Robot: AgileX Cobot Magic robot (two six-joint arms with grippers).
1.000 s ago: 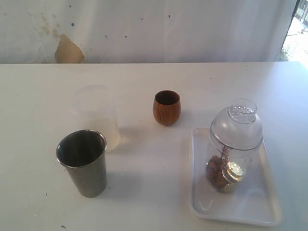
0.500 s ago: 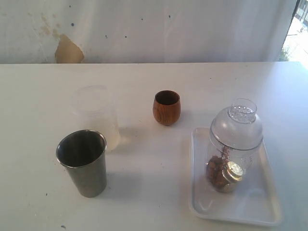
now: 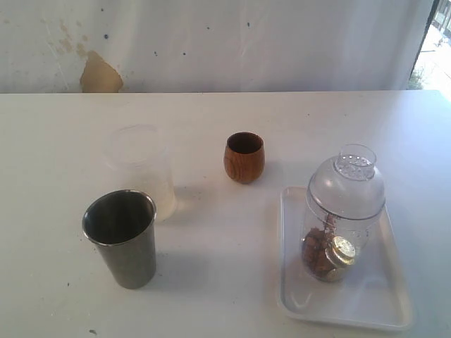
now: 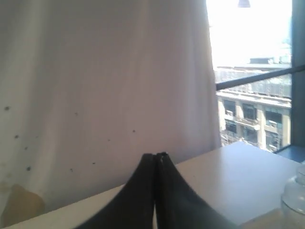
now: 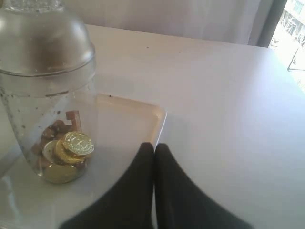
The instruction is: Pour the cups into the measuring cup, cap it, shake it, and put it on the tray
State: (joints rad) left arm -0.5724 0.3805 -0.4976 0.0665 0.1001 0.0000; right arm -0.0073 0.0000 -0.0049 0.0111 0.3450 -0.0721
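- left fingers point(image 4: 140, 191) are being held pressed together, aimed at the curtain point(image 4: 95, 71)
- right fingers point(image 5: 136, 186) are being held together too, tips by the tray point(image 5: 160, 119) rim, near the capped measuring cup point(image 5: 47, 105)

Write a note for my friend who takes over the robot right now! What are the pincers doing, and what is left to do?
Left pincer: shut, empty, raised, facing the curtain.
Right pincer: shut, empty, close to the tray.
Measuring cup: capped with its domed lid, standing on the tray, with coins and brown bits inside.
Wooden cup and steel tumbler: upright on the table, apart from the tray. The tumbler looks empty.
Done: pouring, capping and setting on the tray, it seems. Shaking cannot be told.
Left: likely nothing.
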